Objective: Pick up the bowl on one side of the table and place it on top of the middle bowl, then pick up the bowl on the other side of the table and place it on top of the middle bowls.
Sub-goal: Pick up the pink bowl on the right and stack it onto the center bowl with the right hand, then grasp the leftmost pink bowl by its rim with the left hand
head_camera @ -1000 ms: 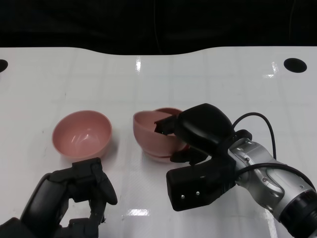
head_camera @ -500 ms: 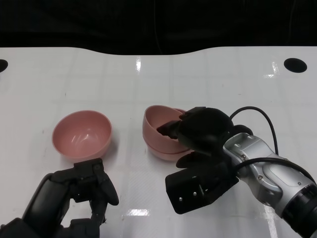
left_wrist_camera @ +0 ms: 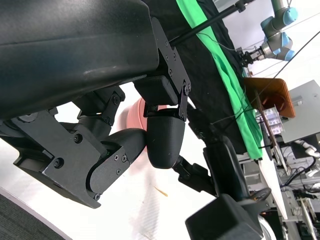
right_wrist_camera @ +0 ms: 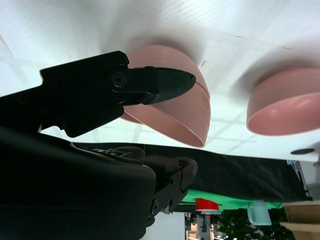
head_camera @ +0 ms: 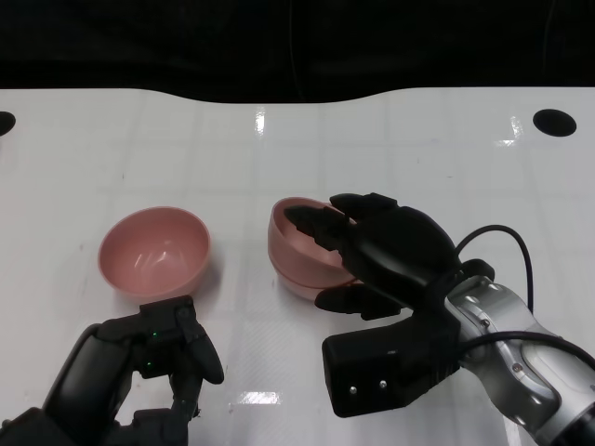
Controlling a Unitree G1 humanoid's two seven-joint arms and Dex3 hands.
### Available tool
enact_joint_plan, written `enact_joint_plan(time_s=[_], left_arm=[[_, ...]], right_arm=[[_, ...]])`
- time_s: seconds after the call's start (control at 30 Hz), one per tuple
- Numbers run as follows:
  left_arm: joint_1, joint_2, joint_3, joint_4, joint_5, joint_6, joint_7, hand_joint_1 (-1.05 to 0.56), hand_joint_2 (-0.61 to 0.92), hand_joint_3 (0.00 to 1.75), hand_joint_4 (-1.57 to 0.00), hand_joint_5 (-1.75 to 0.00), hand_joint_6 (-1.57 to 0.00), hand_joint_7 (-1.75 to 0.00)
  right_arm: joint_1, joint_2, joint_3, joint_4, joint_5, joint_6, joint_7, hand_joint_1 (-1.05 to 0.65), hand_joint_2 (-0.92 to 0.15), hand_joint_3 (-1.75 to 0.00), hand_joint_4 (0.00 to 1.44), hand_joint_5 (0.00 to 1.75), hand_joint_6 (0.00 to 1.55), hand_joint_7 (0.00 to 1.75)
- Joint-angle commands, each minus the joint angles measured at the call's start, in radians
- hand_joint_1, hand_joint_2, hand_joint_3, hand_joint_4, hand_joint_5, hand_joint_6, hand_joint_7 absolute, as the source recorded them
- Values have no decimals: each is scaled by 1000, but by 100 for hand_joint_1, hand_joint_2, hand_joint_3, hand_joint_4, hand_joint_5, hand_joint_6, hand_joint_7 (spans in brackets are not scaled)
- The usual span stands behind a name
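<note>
Two pink bowls sit nested at the table's middle, the top bowl tilted slightly inside the middle bowl. My right hand lies just right of the stack with its fingers spread over the top bowl's rim and its thumb low beside the stack; it holds nothing. In the right wrist view one finger lies along the stack. A third pink bowl stands upright to the left. My left hand rests near the front edge, fingers curled in on nothing.
The white table has a round black hole at the far right and another at the far left edge. A black cable loops from my right wrist. Beyond the far edge is dark cloth.
The right hand set the tilted bowl down into the middle bowl, then let go, spread its fingers and drew back a little. The left hand and left bowl have not moved.
</note>
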Motion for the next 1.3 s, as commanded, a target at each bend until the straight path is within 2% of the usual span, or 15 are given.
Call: enact_joint_plan(time_s=[0.03, 0.3, 0.33, 0.4, 0.47, 0.53, 0.6, 0.83, 0.93, 0.97, 1.03, 1.1, 1.23, 1.27, 1.3], left_arm=[[-1, 5, 6, 8, 1, -6, 11, -13, 39, 139, -85, -175, -82, -152], [-5, 7, 8, 9, -7, -5, 5, -13, 40, 139, -85, -175, -82, -152], [-5, 7, 9, 9, -10, -4, 3, -13, 40, 139, -85, -175, -82, -152], [-7, 6, 10, 11, -17, -2, 1, -13, 40, 139, -85, -175, -81, -152], [-9, 6, 9, 15, -19, -5, -1, -13, 40, 138, -84, -175, -81, -151], [-10, 7, 10, 19, -19, -7, -1, -13, 40, 138, -84, -174, -82, -150], [-11, 7, 12, 21, -19, -8, 0, -12, 40, 137, -84, -172, -83, -147], [-12, 8, 12, 22, -19, -9, 0, -12, 41, 137, -85, -172, -84, -146], [-6, -2, 24, 23, -38, -4, 7, -11, 43, 131, -81, -163, -81, -138], [-5, -6, 29, 25, -44, -4, 11, -12, 51, 116, -77, -150, -79, -123], [-5, -9, 35, 27, -48, -5, 15, -12, 57, 105, -75, -142, -78, -113], [-6, -10, 36, 27, -48, -5, 14, -12, 58, 102, -75, -140, -78, -111], [-6, -11, 36, 28, -47, -5, 13, -12, 59, 100, -75, -139, -78, -109], [-6, -13, 42, 21, -52, 3, 17, -13, 58, 99, -72, -137, -74, -107], [-6, -15, 46, 17, -55, 9, 21, -15, 61, 92, -68, -132, -69, -97]], right_arm=[[38, -21, -33, -71, 17, -1, -17, -73, -92, -42, 14, 8, 12, 1], [144, -63, -103, -230, 86, -13, 26, -63, -92, -21, 20, 20, 18, 4], [158, -70, -112, -245, 96, -23, 21, -60, -92, -17, 23, 24, 22, 6], [187, -84, -130, -270, 112, -46, 8, -56, -92, -13, 16, 50, 30, 8], [212, -95, -148, -287, 122, -72, -8, -50, -92, -8, 20, 70, 46, 15], [246, -100, -170, -307, 145, -98, -25, -47, -92, -6, 26, 78, 54, 19], [281, -102, -194, -326, 171, -125, -39, -41, -91, -5, 39, 87, 65, 24], [294, -97, -210, -329, 174, -145, -38, -38, -92, -3, 43, 90, 69, 26], [416, -93, -273, -371, 279, -276, -129, -26, -91, -6, 61, 112, 82, 44], [445, -94, -289, -381, 312, -308, -140, -18, -86, -20, 66, 131, 82, 62], [466, -94, -304, -384, 338, -337, -140, -13, -60, -72, 67, 142, 77, 82], [469, -91, -310, -382, 340, -348, -137, -12, -53, -87, 68, 144, 76, 87], [472, -85, -318, -379, 338, -356, -130, -11, -49, -94, 68, 145, 76, 89], [487, -92, -331, -379, 379, -379, -120, -10, -48, -99, 70, 147, 78, 91], [498, -98, -342, -378, 411, -396, -111, -7, -43, -115, 76, 152, 83, 96]])
